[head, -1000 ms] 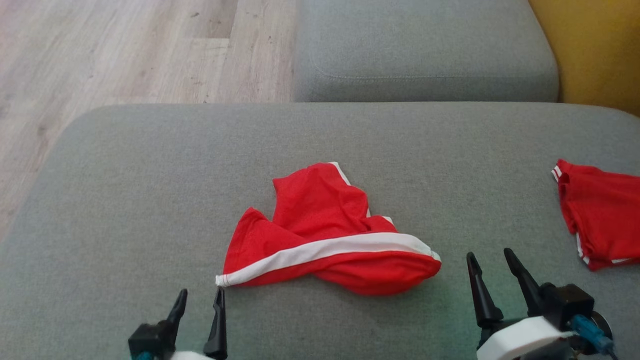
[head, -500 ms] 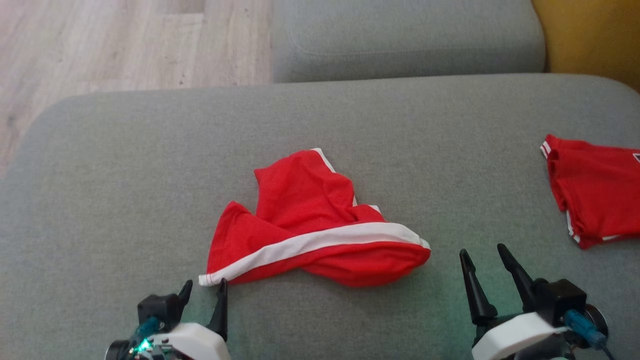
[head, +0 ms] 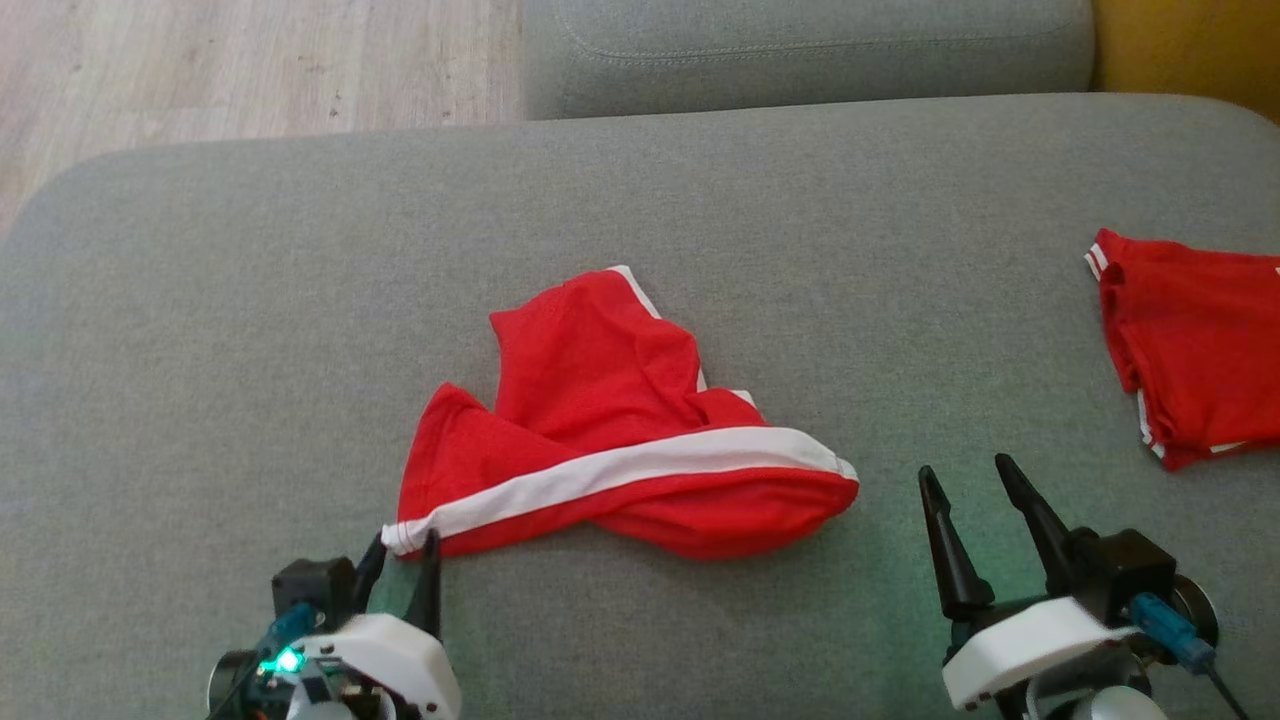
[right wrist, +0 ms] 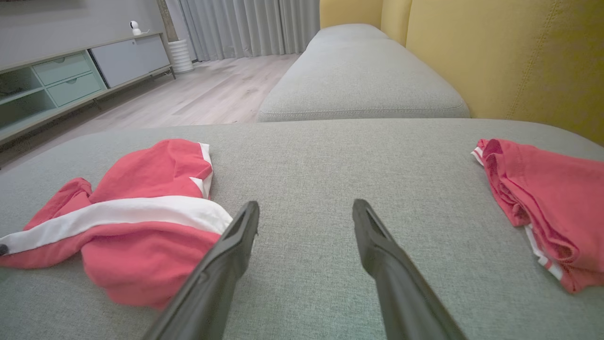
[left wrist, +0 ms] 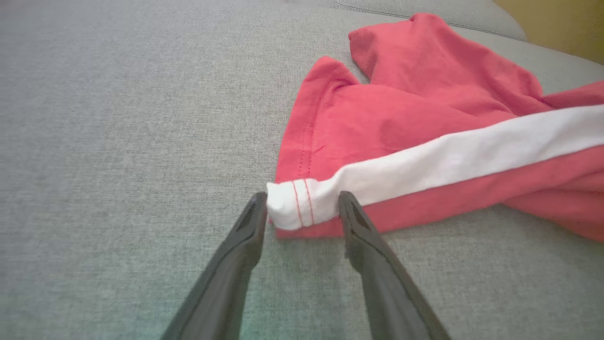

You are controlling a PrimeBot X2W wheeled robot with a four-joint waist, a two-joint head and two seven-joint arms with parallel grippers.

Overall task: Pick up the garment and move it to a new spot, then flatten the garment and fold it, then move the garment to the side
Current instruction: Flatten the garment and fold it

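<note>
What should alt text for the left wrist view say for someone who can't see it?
The left tool, open, straddles the white-striped corner of a crumpled red garment, its dark fingers either side of the hem. The garment lies on a grey cushion.

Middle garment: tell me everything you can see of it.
The garment is red, thin knit-looking fabric with a broad white stripe and stitched hems. It lies crumpled and folded over itself on the grey cushion, unflattened. Its near white-tipped corner sits between the fingers of the open left gripper, not yet pinched.
</note>
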